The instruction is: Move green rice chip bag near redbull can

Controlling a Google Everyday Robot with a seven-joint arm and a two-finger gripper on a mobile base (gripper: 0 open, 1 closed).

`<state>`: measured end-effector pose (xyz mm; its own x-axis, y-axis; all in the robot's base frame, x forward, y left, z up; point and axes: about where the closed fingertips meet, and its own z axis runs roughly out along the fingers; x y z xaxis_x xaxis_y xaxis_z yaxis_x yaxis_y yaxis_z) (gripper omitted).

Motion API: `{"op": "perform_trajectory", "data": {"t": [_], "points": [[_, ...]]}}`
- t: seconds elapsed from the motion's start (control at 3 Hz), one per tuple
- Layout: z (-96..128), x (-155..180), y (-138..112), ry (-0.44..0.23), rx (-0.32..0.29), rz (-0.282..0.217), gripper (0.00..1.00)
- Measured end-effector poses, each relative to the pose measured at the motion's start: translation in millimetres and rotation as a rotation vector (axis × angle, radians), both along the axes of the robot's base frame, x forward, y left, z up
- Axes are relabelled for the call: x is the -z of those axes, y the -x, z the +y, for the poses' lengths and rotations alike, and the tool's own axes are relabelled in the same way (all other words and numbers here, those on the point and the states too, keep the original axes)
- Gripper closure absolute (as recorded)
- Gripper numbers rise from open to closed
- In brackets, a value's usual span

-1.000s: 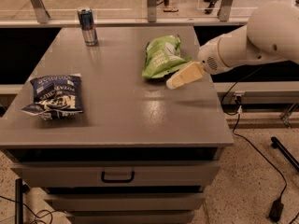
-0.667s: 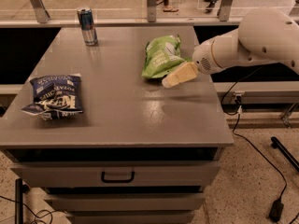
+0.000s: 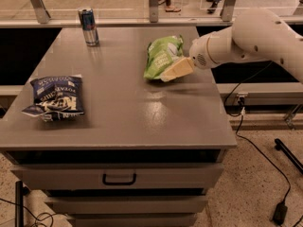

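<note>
Camera view, taken from the front of the cabinet: nearest are the drawers (image 3: 118, 176), flat grey fronts, the top one with a dark curved handle (image 3: 119, 178). Above them the table (image 3: 137, 117) runs out in a straight front edge, its top smooth, matt grey and faintly glossy in the middle. On the speckled floor to the right a black cable (image 3: 258, 152) trails to a plug. Near the front-left corner lies the dark blue chip bag (image 3: 56, 97), crumpled and flat, close to the left edge. A broad bare stretch of tabletop opens between it and the right side, and carries on up the middle toward the back. Farther in, close to the right edge, sits the green rice chip bag (image 3: 160, 56), a puffy lime-green crinkled pouch with white lettering, lying on the table. The gripper (image 3: 173, 71), cream and wedge-shaped, lies against the bag's lower right side, low over the table; whether it has hold of the bag I cannot tell. The rounded white arm (image 3: 258, 34) reaches in from beyond the right edge. At the far left corner stands the redbull can (image 3: 88, 26), slim, upright, blue and silver, well apart from the green bag. Behind the table runs a glass partition with metal posts (image 3: 152, 1).
</note>
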<state>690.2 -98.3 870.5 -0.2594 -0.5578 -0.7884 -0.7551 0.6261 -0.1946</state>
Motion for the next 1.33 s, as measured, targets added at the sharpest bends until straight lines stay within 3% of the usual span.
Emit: {"op": "perform_trajectory", "data": {"t": [0.67, 1.33], "points": [[4.5, 0.1, -21.5, 0.015, -0.018, -0.025, 0.41], [11.5, 6.4, -22.7, 0.012, -0.031, -0.006, 0.87]]}}
